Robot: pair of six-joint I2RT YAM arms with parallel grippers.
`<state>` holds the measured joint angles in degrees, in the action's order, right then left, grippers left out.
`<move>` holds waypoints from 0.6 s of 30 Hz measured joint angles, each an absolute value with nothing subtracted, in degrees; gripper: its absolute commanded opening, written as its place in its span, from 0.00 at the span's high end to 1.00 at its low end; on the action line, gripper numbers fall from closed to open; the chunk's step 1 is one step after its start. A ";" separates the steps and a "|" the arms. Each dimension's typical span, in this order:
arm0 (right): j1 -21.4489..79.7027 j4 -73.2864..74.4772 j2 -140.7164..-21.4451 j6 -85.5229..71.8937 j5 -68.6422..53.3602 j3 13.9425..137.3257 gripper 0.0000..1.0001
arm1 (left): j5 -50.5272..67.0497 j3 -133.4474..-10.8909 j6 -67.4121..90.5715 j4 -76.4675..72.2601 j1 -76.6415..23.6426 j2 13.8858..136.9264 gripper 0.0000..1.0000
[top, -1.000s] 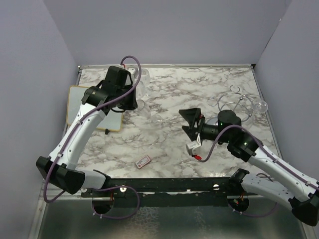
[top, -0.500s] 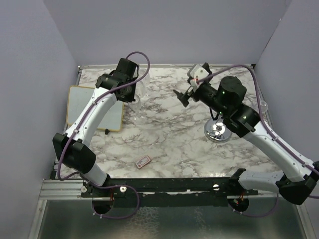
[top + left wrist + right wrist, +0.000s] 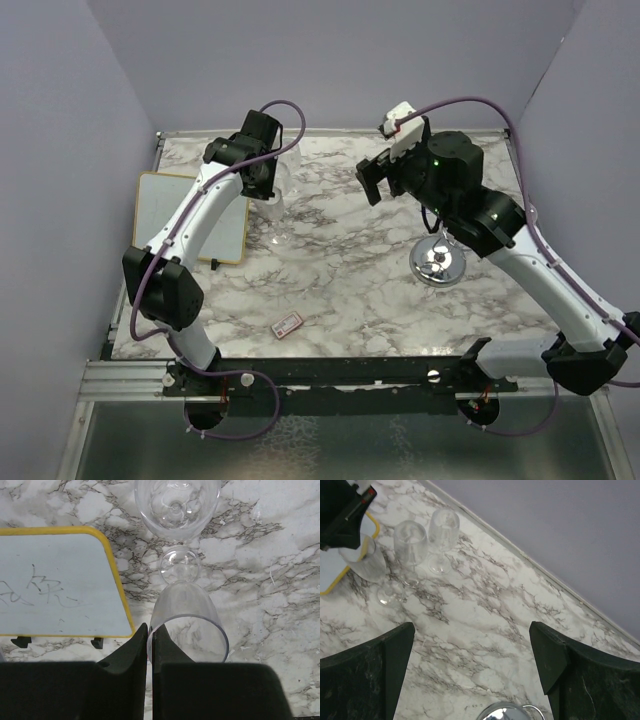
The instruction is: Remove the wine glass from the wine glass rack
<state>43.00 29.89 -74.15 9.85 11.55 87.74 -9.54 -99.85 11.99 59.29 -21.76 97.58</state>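
My left gripper [image 3: 150, 630] is shut on the rim of a clear wine glass [image 3: 187, 615]. The glass's round foot [image 3: 179, 565] points away from me, close over the marble; I cannot tell if it touches. In the top view this gripper [image 3: 268, 190] is left of the table's middle, toward the back. The wine glass rack shows only as its chrome disc base [image 3: 437, 262], at the right under my right arm, with its edge in the right wrist view [image 3: 504, 712]. Its loops are hidden. My right gripper [image 3: 471, 627] is open and empty, raised high [image 3: 368, 180] and looking at the held glass [image 3: 366, 562].
Two more clear glasses [image 3: 410, 540] [image 3: 443, 527] stand by the back edge next to the held one. A yellow-framed whiteboard [image 3: 190, 215] lies at the left, close beside the left gripper [image 3: 55, 585]. A small red-and-white card [image 3: 288, 323] lies near the front. Grey walls surround the table.
My right arm has swung up from low over the table's middle to high at the back, its gripper open. My left arm has reached farther back with the glass.
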 measured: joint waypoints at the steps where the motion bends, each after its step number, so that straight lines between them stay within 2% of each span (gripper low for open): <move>1: 43.00 29.95 -73.52 9.45 11.55 87.96 0.00 | -9.52 -99.85 11.99 59.40 -21.76 97.62 0.76; 9: 43.00 30.04 -69.14 7.77 11.53 88.03 0.00 | -9.58 -101.01 11.86 60.14 -21.74 97.62 0.55; 15: 43.00 32.01 -68.12 6.66 11.16 88.64 0.00 | -9.50 -106.00 12.01 60.99 -21.74 97.49 0.34; 18: 43.00 33.01 -66.72 6.11 11.00 88.75 0.00 | -8.80 -107.26 12.29 60.82 -21.74 96.07 0.28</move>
<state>43.00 33.01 -66.72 6.11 11.00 88.75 -8.80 -107.26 12.29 60.82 -21.74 96.07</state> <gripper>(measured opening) 0.994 0.667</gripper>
